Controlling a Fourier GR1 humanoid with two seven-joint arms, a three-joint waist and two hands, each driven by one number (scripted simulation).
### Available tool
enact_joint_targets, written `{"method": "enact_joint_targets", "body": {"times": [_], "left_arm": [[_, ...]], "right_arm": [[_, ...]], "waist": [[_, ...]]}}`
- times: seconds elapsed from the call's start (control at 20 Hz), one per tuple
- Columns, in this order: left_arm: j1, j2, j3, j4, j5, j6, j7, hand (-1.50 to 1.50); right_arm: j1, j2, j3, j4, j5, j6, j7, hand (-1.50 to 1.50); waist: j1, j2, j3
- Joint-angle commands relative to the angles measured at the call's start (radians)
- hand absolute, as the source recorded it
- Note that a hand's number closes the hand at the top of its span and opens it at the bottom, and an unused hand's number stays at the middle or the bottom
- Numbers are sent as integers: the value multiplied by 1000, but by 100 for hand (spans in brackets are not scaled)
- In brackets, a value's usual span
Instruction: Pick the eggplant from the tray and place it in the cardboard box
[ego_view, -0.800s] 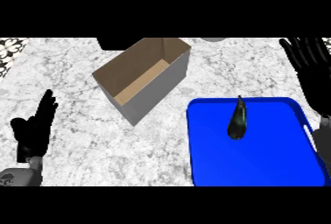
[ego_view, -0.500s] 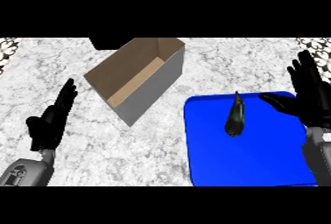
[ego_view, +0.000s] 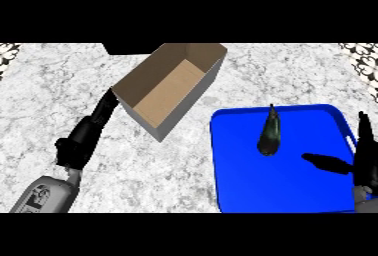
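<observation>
Head view, from the left: the left hand (ego_view: 83, 140) holds nothing, its straight fingers reaching up to the near-left corner of the open cardboard box (ego_view: 171, 86). Right of the box, the eggplant (ego_view: 270, 134) lies in the blue tray (ego_view: 295, 195), stem pointing away. At the right edge, the right hand (ego_view: 360, 165) is open and empty, thumb out toward the eggplant but apart from it. A shallow grasp could let the slim eggplant roll aside. No writing is readable.

Single head view, steeply down onto counter (ego_view: 221, 75)
</observation>
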Motion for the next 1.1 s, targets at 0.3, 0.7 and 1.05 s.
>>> {"method": "enact_joint_targets", "body": {"times": [0.3, 0.7, 1.05], "left_arm": [[-43, -13, -50, -18, -8, -39, 60, 0], [-58, -40, -74, -35, -27, -30, 96, 0], [-48, -45, -58, -54, -31, -37, 97, 0]], "right_arm": [[-30, -40, 196, -124, 410, 69, 560, -150], [-237, 94, 291, -391, 462, 438, 1084, -150], [-312, 230, 216, -390, 540, 543, 1208, -150]], "waist": [[36, -21, -3], [54, -21, 8], [56, -12, 13]]}}
